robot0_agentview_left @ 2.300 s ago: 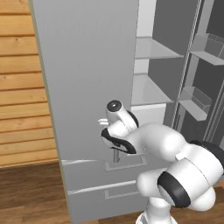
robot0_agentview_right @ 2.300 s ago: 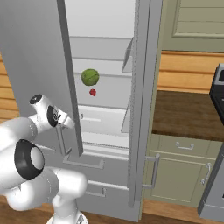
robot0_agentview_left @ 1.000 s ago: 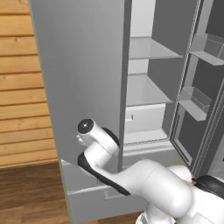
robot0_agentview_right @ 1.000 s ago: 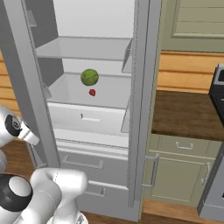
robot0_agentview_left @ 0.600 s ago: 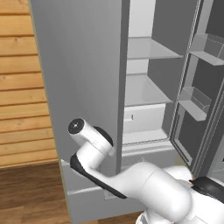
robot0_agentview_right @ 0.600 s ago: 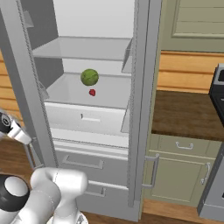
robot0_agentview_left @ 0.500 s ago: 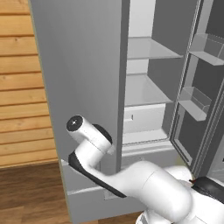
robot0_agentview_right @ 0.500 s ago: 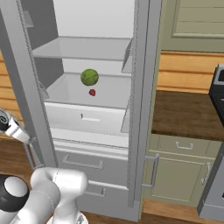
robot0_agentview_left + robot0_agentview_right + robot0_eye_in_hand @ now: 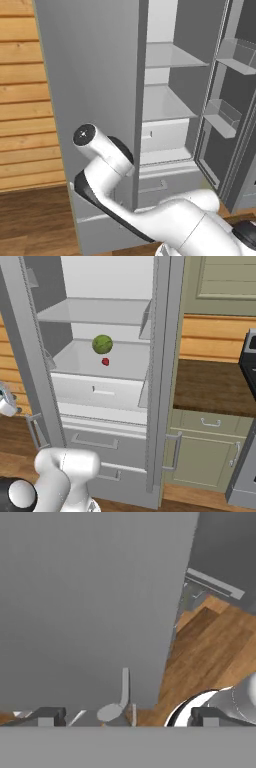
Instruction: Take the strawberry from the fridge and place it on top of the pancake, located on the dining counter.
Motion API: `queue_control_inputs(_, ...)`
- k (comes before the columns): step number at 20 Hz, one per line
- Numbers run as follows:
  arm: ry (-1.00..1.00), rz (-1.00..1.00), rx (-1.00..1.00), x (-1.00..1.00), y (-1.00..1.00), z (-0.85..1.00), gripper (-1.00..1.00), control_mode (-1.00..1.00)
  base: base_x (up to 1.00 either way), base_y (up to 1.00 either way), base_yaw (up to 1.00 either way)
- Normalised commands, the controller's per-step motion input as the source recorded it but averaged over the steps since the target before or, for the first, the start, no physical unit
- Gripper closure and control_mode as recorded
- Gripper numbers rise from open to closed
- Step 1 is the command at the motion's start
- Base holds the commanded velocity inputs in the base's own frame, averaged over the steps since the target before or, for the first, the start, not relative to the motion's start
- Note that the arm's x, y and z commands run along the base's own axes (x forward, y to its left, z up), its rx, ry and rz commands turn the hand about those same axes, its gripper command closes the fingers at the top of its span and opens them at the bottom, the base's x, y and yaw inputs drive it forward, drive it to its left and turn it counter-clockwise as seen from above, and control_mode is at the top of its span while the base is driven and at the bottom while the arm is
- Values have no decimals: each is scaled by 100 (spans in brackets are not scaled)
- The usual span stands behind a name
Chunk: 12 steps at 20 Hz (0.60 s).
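Observation:
The fridge (image 9: 161, 371) stands with both doors swung open. Inside, on its pale lower shelf, lies the tiny red strawberry (image 9: 105, 361), just in front of a round green fruit (image 9: 102, 344). My gripper (image 9: 125, 716) is open, held close to the grey outer face of the left door (image 9: 90, 75). That door's bar handle (image 9: 123, 688) rises between the two wide-apart fingertips (image 9: 48, 715), and neither tip touches it. The gripper is well to the left of the strawberry and lower. The pancake and the dining counter are out of view.
The right fridge door (image 9: 225, 115), with its bins, stands open at the right. Two lower drawers (image 9: 95, 443) are shut. A wall counter (image 9: 215, 386) with green-grey cabinets adjoins the fridge on the right. Below lies a wood floor (image 9: 210, 647).
The left door has swung from half shut to wide open. The arm has drifted left and down with it, and the fingers have spread off the handle.

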Motion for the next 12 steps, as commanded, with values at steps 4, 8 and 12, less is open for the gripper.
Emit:
queue_control_inputs(4, -23, 4, 34, -56, -58, 82, -100, -100, 0, 0, 0)
queue_control_inputs(8, 0, 7, 49, -6, -93, 92, -100, -100, 0, 0, 0)
queue_control_inputs(12, 1, 10, 52, -1, -92, 82, -100, -100, 0, 0, 0)
